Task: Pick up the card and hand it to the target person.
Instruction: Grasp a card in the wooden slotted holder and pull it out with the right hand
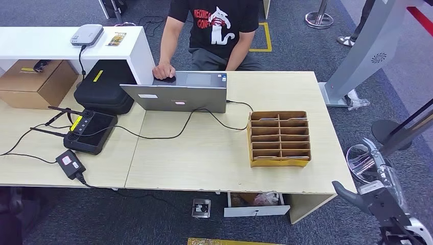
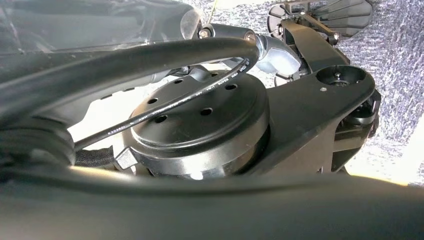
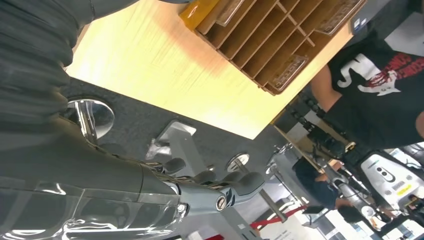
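- One light wooden table (image 1: 204, 153) spans the head view, with a person (image 1: 217, 30) in a black printed T-shirt seated at its 12 o'clock edge, one hand on an open grey laptop (image 1: 176, 92).
- At about 3 o'clock on the tabletop stands a brown slotted card holder (image 1: 279, 138), two columns of compartments; which slot holds the card cannot be told from this height.
- Toward 9 o'clock lie a black router with antennas (image 1: 89, 131), a black carrying case (image 1: 104, 88) and a small black power adapter (image 1: 70, 164); a black cable (image 1: 168, 133) runs across the table from the laptop's side.
- A cardboard box (image 1: 35, 81) sits at 10 o'clock, beside a white counter (image 1: 61, 43) bearing a grey device (image 1: 87, 34).
- The robot's right hand (image 1: 380, 196) hangs off the table's 4 o'clock corner, well apart from the card holder, a grey thumb jutting toward the table; it holds nothing.
- In the left wrist view, whether the left hand is spread or closed cannot be told, as dark robot parts sit close against the lens.
- In the right wrist view, the right hand (image 3: 210, 187) shows its fingers (image 3: 245, 182) extended and slightly apart, empty, over dark carpet.
- The card holder (image 3: 270, 40) rests on the table (image 3: 150, 70) beyond the hand, with flat cards (image 3: 290, 72) lying in some of its slots; the person (image 3: 380, 85) sits behind it.
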You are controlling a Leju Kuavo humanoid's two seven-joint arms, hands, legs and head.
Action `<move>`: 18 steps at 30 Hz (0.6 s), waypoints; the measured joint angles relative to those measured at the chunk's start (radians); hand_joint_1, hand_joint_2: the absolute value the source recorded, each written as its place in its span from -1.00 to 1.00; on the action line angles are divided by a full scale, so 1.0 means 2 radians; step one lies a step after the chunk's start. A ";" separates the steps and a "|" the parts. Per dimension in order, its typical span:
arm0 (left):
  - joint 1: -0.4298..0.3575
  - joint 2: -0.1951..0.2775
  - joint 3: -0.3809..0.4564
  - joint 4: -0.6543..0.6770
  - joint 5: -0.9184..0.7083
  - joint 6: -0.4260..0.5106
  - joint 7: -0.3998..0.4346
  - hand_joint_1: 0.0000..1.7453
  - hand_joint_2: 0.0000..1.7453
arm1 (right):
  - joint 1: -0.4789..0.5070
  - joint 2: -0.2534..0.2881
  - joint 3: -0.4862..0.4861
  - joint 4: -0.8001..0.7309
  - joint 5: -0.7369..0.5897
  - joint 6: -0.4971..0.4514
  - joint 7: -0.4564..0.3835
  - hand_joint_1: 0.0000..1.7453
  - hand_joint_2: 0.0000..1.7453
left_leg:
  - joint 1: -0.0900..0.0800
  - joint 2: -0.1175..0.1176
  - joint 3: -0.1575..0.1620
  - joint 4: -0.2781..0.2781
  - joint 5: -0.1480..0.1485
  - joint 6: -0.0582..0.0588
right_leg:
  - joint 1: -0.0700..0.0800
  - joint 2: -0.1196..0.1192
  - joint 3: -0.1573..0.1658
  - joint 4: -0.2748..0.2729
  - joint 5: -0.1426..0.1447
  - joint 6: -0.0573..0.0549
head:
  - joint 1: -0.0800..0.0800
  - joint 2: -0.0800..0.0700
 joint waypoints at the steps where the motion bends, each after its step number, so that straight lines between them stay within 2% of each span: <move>1: 0.000 0.000 0.000 0.000 0.000 0.000 0.001 -1.00 -1.00 | -0.004 0.000 0.002 0.006 0.005 -0.004 0.002 -1.00 1.00 | 0.000 0.000 0.000 0.000 0.000 0.000 | 0.000 0.000 0.000 0.000 0.000 0.000 | 0.000 0.000; 8: 0.000 0.000 -0.002 0.000 0.000 0.000 0.004 -1.00 -1.00 | -0.024 -0.001 0.025 0.048 0.054 -0.039 0.014 -1.00 1.00 | 0.000 0.000 0.000 0.000 0.000 0.000 | 0.000 0.000 0.000 0.000 0.000 0.000 | 0.000 0.000; 18: -0.001 0.000 -0.005 0.000 0.002 0.000 0.003 -1.00 -1.00 | -0.072 -0.002 0.050 0.129 0.064 -0.054 0.019 -1.00 1.00 | 0.000 0.000 0.000 0.000 0.000 0.000 | 0.000 0.000 0.000 0.000 0.000 0.000 | 0.000 0.000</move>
